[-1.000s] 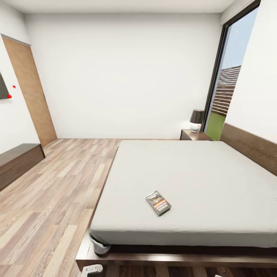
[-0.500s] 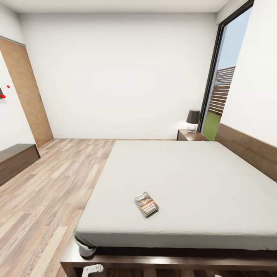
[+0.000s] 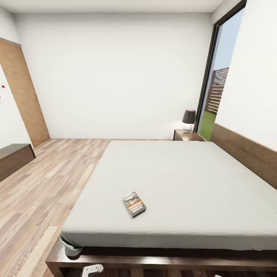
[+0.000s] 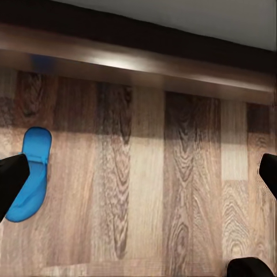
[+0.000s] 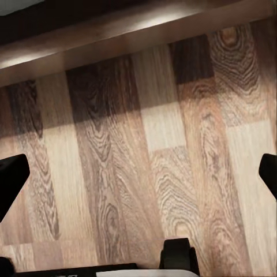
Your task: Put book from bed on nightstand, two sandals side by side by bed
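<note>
Both pairs of jaws hang spread and empty over the light brown wood-plank floor, my left gripper and my right gripper alike. Nothing is done yet, I judge: the thin dark-covered paperback book with an orange band lies flat on the pale grey-white mattress of the large dark-framed bed, near its foot edge and close to me. One bright blue flat sandal lies on the floor near the bed's frame; I cannot say where the other is. The small dark brown nightstand, carrying a dark-shaded lamp, stands well apart beside the headboard, with open floor along the bed's left side leading there.
</note>
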`<state>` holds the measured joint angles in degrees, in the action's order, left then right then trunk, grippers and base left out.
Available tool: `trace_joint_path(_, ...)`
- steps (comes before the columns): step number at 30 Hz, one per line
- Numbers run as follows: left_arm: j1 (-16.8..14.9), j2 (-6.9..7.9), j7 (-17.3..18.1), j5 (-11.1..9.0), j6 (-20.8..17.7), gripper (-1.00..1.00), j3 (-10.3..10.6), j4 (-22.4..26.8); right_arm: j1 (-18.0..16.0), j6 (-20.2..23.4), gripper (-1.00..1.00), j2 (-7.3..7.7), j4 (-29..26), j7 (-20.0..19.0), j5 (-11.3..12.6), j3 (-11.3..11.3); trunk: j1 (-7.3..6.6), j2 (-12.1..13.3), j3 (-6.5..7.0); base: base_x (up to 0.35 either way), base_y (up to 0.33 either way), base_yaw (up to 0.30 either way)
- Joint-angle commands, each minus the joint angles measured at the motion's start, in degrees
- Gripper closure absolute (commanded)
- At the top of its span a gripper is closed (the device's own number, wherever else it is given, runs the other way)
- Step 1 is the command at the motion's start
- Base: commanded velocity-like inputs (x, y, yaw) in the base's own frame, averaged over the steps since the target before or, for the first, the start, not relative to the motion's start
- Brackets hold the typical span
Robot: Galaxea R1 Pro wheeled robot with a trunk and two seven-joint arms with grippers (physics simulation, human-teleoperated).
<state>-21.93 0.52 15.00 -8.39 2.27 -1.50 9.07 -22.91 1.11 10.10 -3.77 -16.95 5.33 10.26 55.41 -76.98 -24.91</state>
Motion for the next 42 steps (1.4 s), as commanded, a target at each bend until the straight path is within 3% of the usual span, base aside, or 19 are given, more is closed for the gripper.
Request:
trace_joint_path(1, 0.0, 0.01, 0.3, -0.4, 0.1, -1.00, -0.1, -0.1, 0.0, 0.1, -1.00, 0.01, 0.0, -0.3, 0.6, 0.1, 0.00, 0.0, -0.06, 0.000, -0.291, 0.000)
trace_joint_path(27, 0.0, 0.01, 0.3, -0.4, 0.1, -1.00, -0.2, -0.1, 0.0, 0.1, -1.00, 0.01, 0.0, -0.3, 0.6, 0.1, 0.00, 0.0, -0.06, 0.000, -0.280, 0.000)
trace_joint_path(42, -0.1, 0.05, 0.3, -0.5, 0.1, -1.00, -0.2, -0.1, 0.0, 0.1, -1.00, 0.01, 0.0, -0.3, 0.6, 0.1, 0.00, 0.0, -0.06, 0.039, -0.058, 0.000)
